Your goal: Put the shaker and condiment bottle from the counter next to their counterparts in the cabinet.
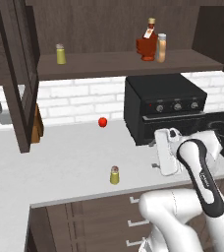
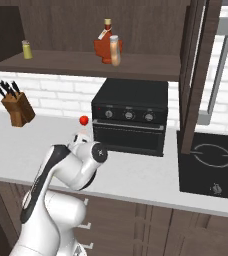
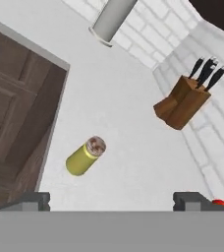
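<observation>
White arm (image 1: 192, 197) fills the near foreground, hand end hovering above the counter (image 1: 60, 162) in front of the black oven (image 1: 165, 106). Gripper (image 3: 111, 199) is released, nothing in it: in the hand view both dark fingertips (image 3: 33, 199) stand far apart with bare countertop between them. Shaker (image 1: 114, 175) stands upright near the counter's front edge, well left of the hand, long axis vertical, grey-brown cap up; nothing touches it. Seen from the hand camera it sits between and beyond the tips (image 3: 86, 156), cap end toward the upper right of that view, yellow body toward the lower left, just beside the counter edge above the brown drawers (image 3: 13, 123). Condiment bottle (image 1: 161, 47) is on the cabinet shelf (image 1: 119, 64), upright, cap up, right beside the dark red maple-leaf bottle (image 1: 148, 42), too close to tell whether they touch. Twin shaker (image 1: 60, 54) with the pale cap stands upright at the left end of that shelf, well apart from the two bottles. Cabinet door (image 1: 18, 74) hangs open at left. Small red ball-like thing (image 1: 102, 122) lies on the counter near the brick wall. Knife block (image 2: 17, 104) sits further along by the wall, tilted.
</observation>
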You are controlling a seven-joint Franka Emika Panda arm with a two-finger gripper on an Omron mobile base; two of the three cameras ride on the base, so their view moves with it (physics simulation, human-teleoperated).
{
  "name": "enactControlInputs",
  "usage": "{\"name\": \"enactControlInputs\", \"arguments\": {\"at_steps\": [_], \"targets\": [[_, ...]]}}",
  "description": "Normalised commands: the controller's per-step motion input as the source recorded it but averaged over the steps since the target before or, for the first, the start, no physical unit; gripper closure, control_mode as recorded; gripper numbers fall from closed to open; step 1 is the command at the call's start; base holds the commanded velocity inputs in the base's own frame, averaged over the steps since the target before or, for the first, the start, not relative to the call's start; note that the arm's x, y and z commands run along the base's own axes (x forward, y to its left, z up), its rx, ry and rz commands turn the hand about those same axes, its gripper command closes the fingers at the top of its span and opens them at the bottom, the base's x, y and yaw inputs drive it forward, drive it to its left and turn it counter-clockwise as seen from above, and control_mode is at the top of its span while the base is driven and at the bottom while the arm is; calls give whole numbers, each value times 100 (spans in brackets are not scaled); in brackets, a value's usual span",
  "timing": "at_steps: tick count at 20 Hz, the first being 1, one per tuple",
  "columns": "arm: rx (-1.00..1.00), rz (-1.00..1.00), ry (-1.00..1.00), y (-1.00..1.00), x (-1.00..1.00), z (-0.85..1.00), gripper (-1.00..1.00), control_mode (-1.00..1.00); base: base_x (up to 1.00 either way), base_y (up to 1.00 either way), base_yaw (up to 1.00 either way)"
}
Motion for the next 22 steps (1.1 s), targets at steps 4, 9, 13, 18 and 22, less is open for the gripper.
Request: {"name": "enactControlInputs", "arguments": {"at_steps": [4,9,13,18,22], "targets": [[4,33,0,0,39,-64,-100,-100,0,0,0],[7,31,1,3,37,-35,-100,-100,0,0,0],[11,25,12,25,25,-8,-100,-100,0,0,0],[11,24,11,31,4,0,-100,-100,0,0,0],[4,19,8,29,-3,-10,-100,-100,0,0,0]]}}
